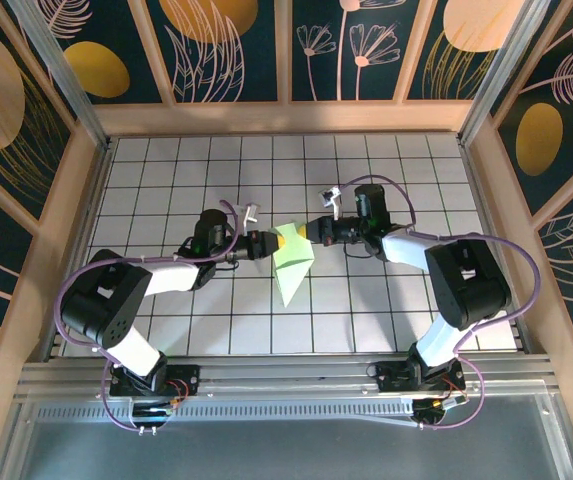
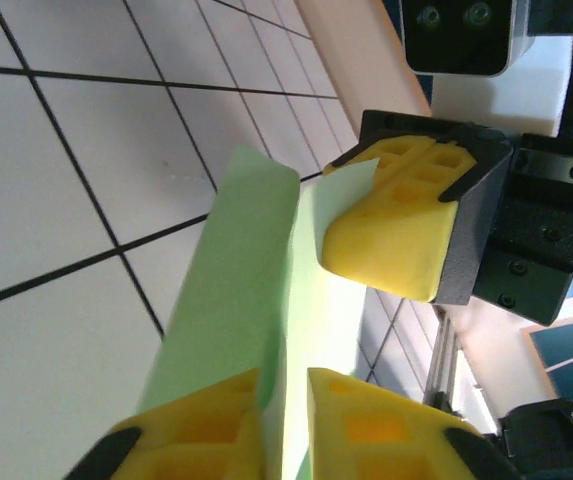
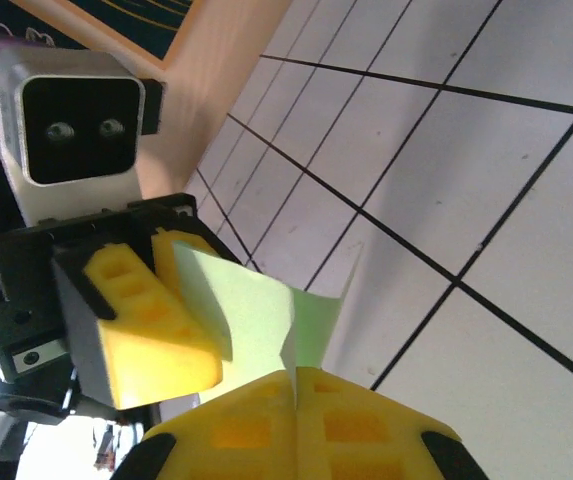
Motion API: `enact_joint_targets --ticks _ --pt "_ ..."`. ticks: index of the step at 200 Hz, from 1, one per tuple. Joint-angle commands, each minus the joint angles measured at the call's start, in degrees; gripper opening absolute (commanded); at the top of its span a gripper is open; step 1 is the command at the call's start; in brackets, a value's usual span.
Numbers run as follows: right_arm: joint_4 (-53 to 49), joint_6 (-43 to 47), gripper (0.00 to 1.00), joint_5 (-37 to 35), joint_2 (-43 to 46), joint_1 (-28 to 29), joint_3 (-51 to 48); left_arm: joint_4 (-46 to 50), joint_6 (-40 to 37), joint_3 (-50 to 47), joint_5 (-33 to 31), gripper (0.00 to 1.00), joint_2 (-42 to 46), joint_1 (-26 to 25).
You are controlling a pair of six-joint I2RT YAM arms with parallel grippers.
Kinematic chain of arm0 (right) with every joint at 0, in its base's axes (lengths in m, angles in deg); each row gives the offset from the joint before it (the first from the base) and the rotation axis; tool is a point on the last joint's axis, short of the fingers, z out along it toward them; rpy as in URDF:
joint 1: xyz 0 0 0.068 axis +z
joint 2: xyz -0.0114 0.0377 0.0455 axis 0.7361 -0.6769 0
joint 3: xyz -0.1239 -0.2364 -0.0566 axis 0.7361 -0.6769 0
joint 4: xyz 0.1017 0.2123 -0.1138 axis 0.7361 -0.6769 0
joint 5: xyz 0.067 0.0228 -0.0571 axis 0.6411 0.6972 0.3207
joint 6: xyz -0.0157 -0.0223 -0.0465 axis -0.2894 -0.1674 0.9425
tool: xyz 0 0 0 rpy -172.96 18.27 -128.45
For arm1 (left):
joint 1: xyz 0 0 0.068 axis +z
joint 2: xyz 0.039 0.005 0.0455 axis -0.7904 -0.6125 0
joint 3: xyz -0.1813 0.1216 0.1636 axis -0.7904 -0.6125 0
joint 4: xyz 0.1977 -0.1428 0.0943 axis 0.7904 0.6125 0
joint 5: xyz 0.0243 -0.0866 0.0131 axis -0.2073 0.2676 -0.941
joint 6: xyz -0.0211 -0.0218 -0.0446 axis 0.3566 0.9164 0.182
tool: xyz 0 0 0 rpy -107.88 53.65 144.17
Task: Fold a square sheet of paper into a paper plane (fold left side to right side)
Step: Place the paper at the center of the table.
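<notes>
One paper (image 1: 292,265), two arms (image 1: 171,275): at the middle of the table (image 1: 166,180) a single pale green sheet, already folded into a shape that narrows to a point toward the table's near edge, is met at its far end by both claws. The left gripper (image 1: 270,243) reaches in from the table's left half and the right gripper (image 1: 309,231) from its right half. Their tips come almost nose to nose just beyond the table's centre.

There are four yellow pads, two to a claw. The left gripper's pair (image 2: 201,435) stands a little apart, with the paper's edge rising through the narrow gap. Whether either pad presses on it cannot be told. The right gripper's pair (image 3: 236,430) is pressed together, with a corner of the paper clamped in the seam between them.

Seen from the wrists, the gripped end stands up off the table's tiles and shows two layers, one flap folded over the other. Whether the pointed end rests on the table cannot be told.

There are two wrist cameras, each with two lenses: the left camera (image 3: 79,125) in a white housing and the right camera (image 2: 461,35) facing it across the paper. Two purple cables (image 1: 66,290) loop over the table's near corners, one along each arm.
</notes>
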Motion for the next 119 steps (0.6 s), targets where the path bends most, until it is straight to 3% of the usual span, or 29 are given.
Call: enact_joint_targets --ticks 1,19,45,73,119 --pt "-2.28 -0.67 0.0 -3.25 -1.81 0.23 1.35 7.56 -4.6 1.02 -6.8 0.42 2.39 0.21" --pt "-3.76 -3.5 0.0 -6.93 -2.72 0.16 1.16 16.17 -8.39 1.67 -15.52 0.49 6.68 0.12" --pt "-8.46 -8.18 0.0 -12.71 -2.86 0.08 2.49 27.89 -13.84 4.11 -24.96 0.5 13.35 -1.72" --pt "-14.49 -13.34 0.0 -16.04 -3.68 -1.24 4.51 39.75 -18.19 10.06 -34.33 0.5 14.44 -8.87" --pt "-17.68 -19.32 0.0 -17.59 -4.58 -3.52 6.08 49.15 -18.04 17.9 -45.47 0.54 7.63 -22.92"
